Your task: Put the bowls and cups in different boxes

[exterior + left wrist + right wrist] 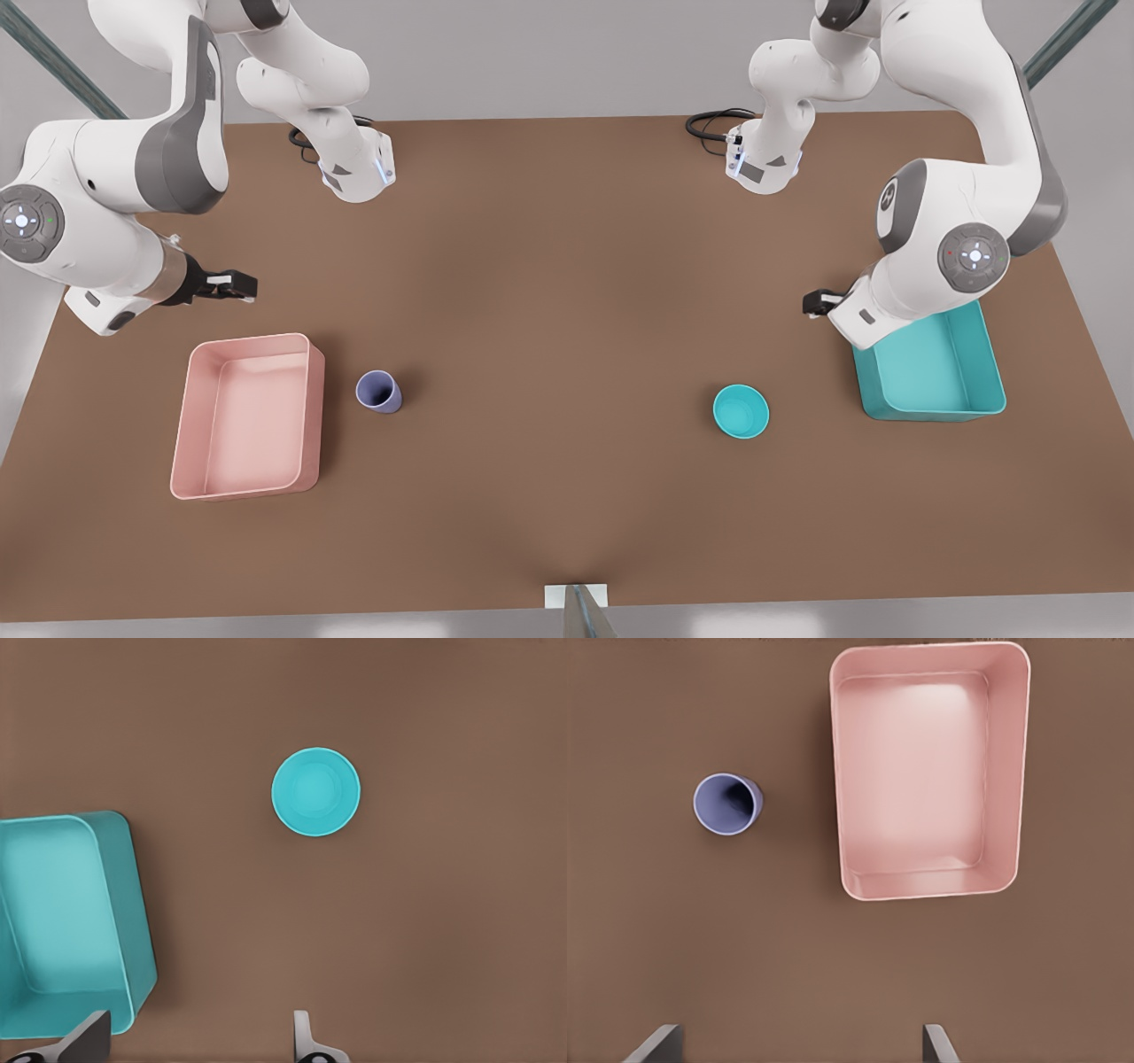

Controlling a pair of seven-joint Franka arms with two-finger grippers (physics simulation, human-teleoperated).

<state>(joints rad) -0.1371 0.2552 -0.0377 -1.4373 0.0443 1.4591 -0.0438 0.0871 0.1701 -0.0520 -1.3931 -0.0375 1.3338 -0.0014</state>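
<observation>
I see the left gripper (199, 1041) spread open, empty, near the bowl (315, 791); the right gripper (802, 1045) likewise above the cup (726, 804).

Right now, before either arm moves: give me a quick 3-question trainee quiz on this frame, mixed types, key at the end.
1. True or false: the lavender cup already sits inside the pink box.
2. Multiple choice: the left hand hangs near which pair? A) pink box and cup B) teal bowl and teal box C) cup and teal bowl
3. Fill in: the right hand hangs with fingers ____ above the table, gripping nothing.

Key:
1. False; the cup stands upright on the table beside that box, on the side toward the front view's right.
2. B; it is open and holds nothing.
3. open
</observation>
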